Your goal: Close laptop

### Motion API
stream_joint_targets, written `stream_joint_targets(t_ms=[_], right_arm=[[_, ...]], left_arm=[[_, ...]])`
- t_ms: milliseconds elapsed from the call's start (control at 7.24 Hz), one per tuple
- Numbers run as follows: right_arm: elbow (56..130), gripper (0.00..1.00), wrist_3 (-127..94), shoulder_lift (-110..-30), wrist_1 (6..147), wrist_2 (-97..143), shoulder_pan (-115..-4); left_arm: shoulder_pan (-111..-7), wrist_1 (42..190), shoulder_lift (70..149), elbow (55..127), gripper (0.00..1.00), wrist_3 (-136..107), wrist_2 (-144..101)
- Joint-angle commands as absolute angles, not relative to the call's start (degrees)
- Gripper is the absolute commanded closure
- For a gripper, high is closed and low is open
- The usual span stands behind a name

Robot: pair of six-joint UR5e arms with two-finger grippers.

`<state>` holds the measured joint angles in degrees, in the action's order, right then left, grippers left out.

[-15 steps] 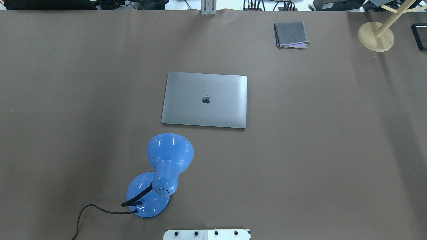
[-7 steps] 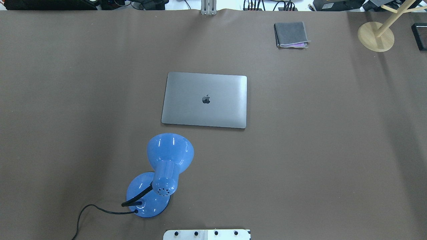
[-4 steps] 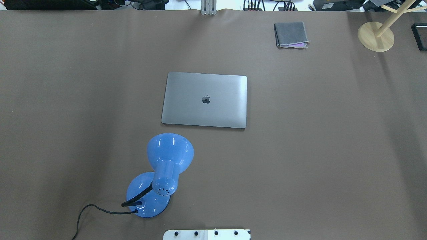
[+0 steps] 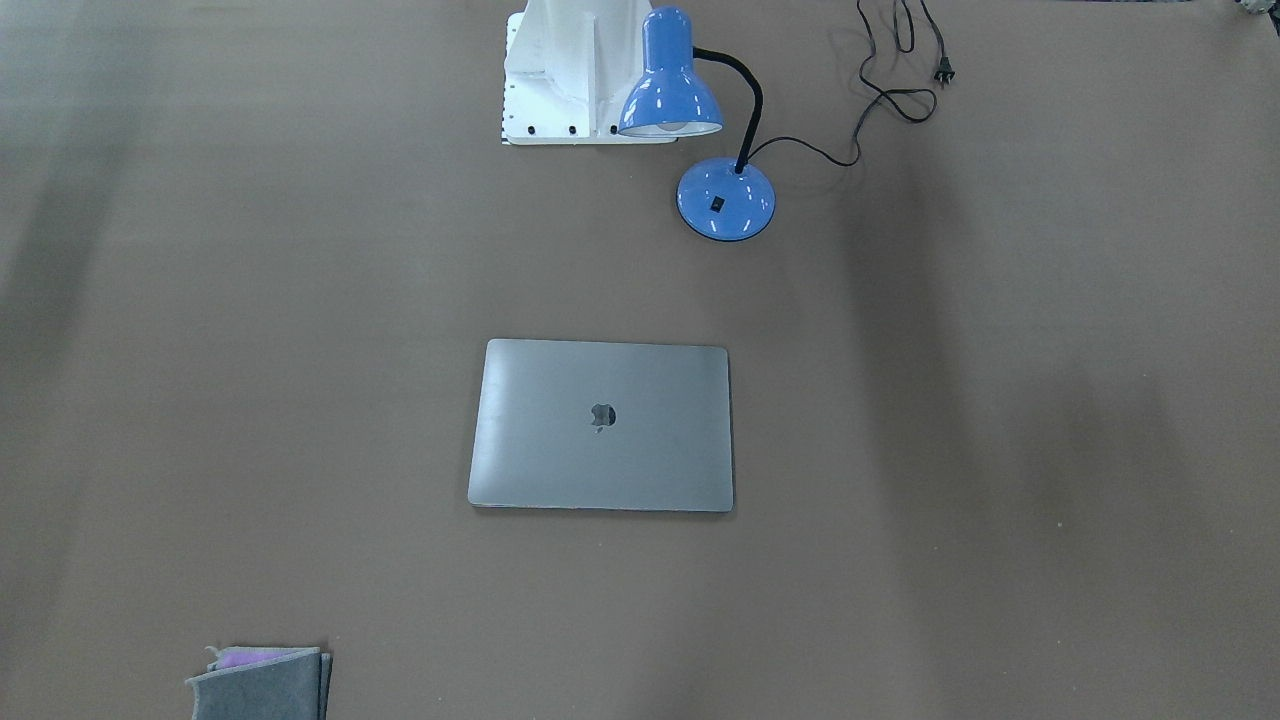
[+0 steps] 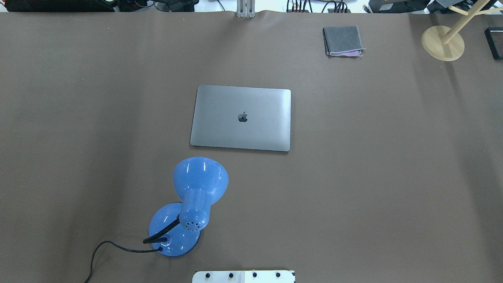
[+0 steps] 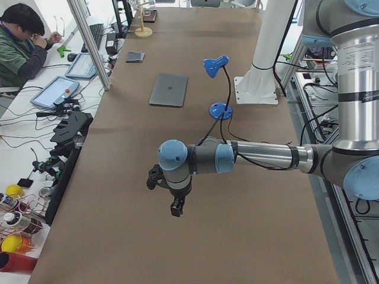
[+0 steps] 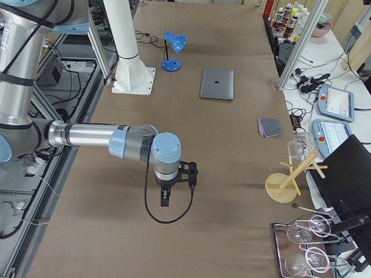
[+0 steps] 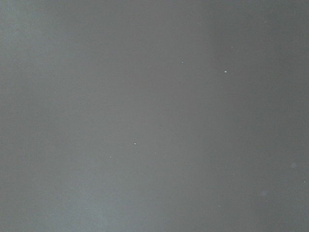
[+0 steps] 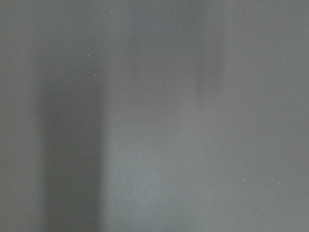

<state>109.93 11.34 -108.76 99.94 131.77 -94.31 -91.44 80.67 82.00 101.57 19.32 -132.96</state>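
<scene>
Grey and shut flat, that laptop (image 5: 240,118), open table (image 5: 373,177) all round; can't tell if left gripper (image 6: 176,209) or right gripper (image 7: 164,200) clenched.

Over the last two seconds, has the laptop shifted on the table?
No. In the overhead view the laptop lies shut exactly where it was, same gap to the blue lamp and grey cloth.

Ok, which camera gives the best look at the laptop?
The overhead exterior view: the laptop lies shut, its whole lid large, logo upright. The front-facing view shows it equally whole, but upside down. Both side views show it small and distant; the wrist cameras miss it.
</scene>
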Motion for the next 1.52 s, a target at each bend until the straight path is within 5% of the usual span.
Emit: stream_joint_targets(t_ms=[0,1382], right_arm=[[109.95,0.00,11.34,-108.72,99.93,132.18,-94.22],[111.97,0.00,11.34,-108.63,99.93,133.33,-94.31]], left_arm=[[-91.41,80.68,81.83,101.60,0.00,19.07,-132.98],[-91.41,80.95,83.23,102.57,0.00,19.07,-133.07]])
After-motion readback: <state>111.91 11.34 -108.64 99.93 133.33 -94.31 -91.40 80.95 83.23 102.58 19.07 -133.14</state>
